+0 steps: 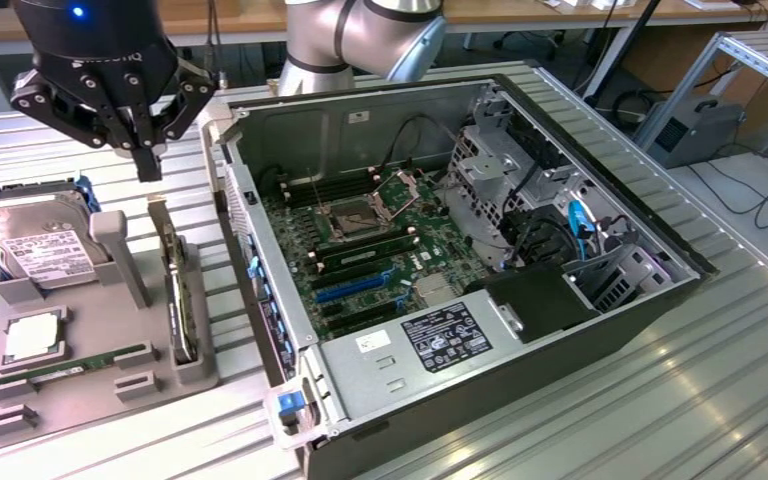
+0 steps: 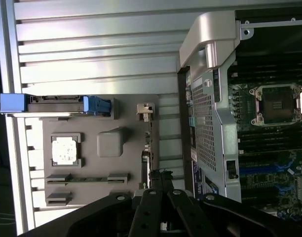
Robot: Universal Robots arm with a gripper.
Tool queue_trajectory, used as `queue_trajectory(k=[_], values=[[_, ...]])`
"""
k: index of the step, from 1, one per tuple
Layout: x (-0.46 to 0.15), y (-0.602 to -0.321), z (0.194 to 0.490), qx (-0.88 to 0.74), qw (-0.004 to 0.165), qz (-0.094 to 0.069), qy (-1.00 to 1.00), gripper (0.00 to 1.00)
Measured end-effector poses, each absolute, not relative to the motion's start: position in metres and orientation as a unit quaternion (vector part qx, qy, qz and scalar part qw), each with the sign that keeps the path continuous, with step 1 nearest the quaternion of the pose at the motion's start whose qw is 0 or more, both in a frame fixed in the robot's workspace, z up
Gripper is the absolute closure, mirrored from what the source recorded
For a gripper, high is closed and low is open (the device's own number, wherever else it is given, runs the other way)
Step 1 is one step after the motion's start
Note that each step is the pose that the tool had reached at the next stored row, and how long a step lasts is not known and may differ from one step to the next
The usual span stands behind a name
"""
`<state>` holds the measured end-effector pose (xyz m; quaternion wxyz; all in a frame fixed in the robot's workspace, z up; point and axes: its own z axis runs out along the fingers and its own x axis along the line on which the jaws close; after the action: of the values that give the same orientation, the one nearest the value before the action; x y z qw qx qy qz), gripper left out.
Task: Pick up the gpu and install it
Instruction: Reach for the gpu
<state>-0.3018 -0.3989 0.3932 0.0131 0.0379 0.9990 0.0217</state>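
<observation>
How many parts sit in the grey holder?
4: hard drive at the far end, processor in the middle, memory stick at the near edge, gpu upright beside the computer case.

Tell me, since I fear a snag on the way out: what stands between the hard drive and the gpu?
In the exterior view, one upright grey post stands between the hard drive and the gpu, which sits on edge; nothing else lies there.

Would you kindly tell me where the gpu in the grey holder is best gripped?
The gpu is probably best taken by its upper edge, from straight above, pinching across its thin faces: it stands on edge in the grey holder, lower edge slotted in.
</observation>
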Motion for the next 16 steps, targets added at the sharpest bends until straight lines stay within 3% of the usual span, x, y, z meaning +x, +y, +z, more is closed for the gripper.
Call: queue_trajectory(k=[16], values=[[-0.3112, -0.4069, 0.3932, 0.038, 0.013, 0.022, 0.999, 0.89]])
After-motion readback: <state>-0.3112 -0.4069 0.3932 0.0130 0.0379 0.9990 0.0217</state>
